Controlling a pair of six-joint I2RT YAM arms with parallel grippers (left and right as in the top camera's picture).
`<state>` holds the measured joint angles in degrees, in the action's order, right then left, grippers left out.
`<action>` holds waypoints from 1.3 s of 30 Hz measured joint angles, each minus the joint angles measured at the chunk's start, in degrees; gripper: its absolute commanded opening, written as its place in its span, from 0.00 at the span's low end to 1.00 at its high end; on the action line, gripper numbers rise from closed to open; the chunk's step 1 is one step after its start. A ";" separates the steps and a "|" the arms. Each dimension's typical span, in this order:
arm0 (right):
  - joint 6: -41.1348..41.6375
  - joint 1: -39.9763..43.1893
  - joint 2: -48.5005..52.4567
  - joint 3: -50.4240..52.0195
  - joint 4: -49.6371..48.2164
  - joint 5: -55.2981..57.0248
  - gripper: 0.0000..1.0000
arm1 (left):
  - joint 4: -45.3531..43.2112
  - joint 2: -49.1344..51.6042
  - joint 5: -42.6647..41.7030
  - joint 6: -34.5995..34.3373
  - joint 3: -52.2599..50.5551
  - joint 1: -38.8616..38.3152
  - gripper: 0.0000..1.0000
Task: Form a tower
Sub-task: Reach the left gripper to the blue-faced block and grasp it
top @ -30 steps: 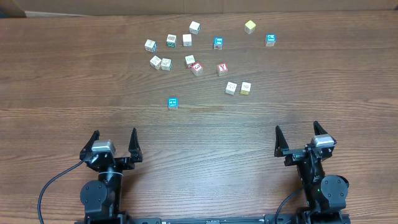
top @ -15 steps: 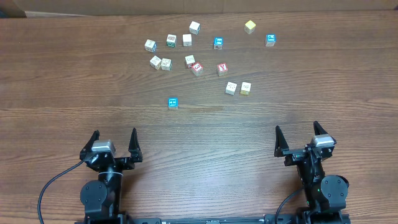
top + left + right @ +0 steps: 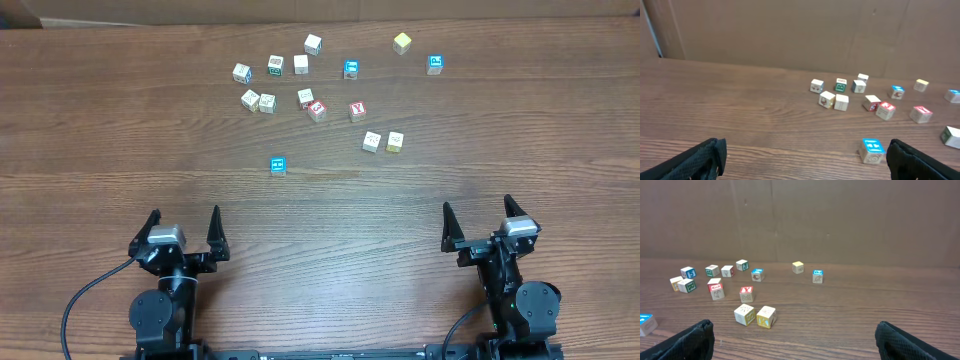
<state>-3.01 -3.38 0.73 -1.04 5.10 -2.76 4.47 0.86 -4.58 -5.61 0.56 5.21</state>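
No tower is in view. Several small wooden alphabet cubes lie singly across the far half of the table, among them a red-marked one (image 3: 357, 111), a yellow one (image 3: 402, 43) and a cream pair (image 3: 372, 141). Nearest to me is a lone blue-faced cube (image 3: 278, 166), which shows by the right finger in the left wrist view (image 3: 872, 150). My left gripper (image 3: 184, 214) (image 3: 802, 155) is open and holds nothing at the near left. At the near right, my right gripper (image 3: 478, 204) (image 3: 792, 330) is also open and holds nothing, well short of the cream pair (image 3: 745, 314).
A brown cardboard wall (image 3: 790, 30) stands behind the table's far edge. A black cable (image 3: 80, 300) loops beside the left arm's base. Bare wood-grain table (image 3: 330, 230) lies between the grippers and the cubes.
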 measured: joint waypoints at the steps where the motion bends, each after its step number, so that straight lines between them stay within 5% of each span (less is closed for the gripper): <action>1: 0.04 0.00 0.00 0.00 0.00 0.00 1.00 | 0.72 0.00 -0.57 -0.02 0.26 0.00 1.00; 9: 0.04 0.00 0.00 0.00 0.00 0.00 1.00 | 21.22 2.19 -3.48 -0.17 11.72 0.00 0.99; 14: 0.00 0.00 0.00 0.00 0.00 -0.04 1.00 | 27.28 12.31 -4.07 0.87 24.76 0.00 1.00; 20: 0.04 0.00 -0.04 0.00 -0.07 0.00 1.00 | 32.81 32.39 -4.20 3.23 45.44 0.00 0.99; 30: 0.02 0.00 -0.04 0.00 -0.09 -0.02 1.00 | 58.25 72.48 -5.46 3.26 88.08 0.00 1.00; 39: 0.02 0.00 -0.04 0.00 -0.13 -0.02 1.00 | 75.34 96.98 -6.21 3.26 115.03 -1.16 1.00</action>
<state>-2.98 -3.38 0.69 -1.04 4.97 -2.79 79.81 97.84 -10.79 -2.35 115.59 4.05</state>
